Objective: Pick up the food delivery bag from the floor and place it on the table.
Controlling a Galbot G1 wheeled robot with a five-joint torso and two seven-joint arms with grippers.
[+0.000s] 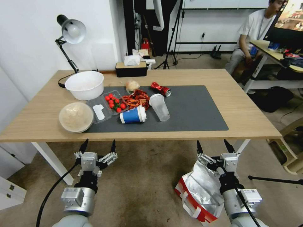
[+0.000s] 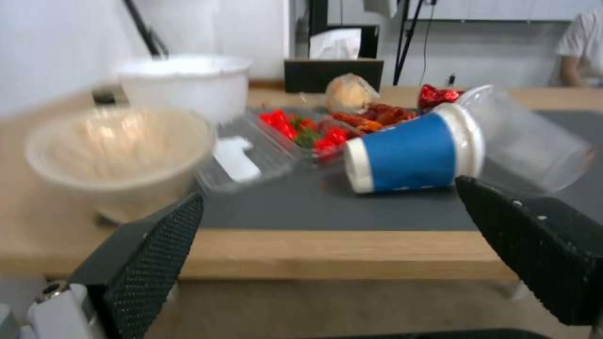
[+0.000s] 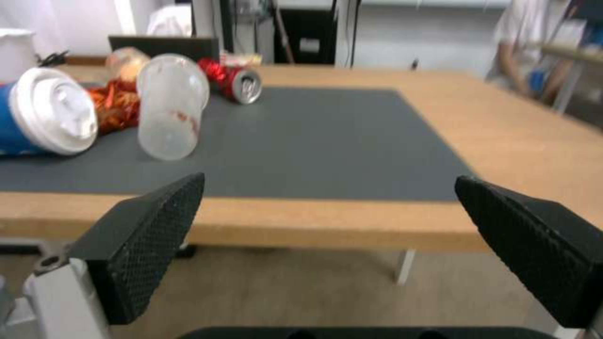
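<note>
The boxy red-and-white, foil-lined food delivery bag lies on the beige carpet floor before the light-wood table's near edge, right of centre; on the table's dark grey mat, left part, lie a tipped blue paper cup and clear plastic cup.

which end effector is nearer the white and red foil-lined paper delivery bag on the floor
Right end effector, directly above the bag. Left end effector hangs well off to its left.
</note>
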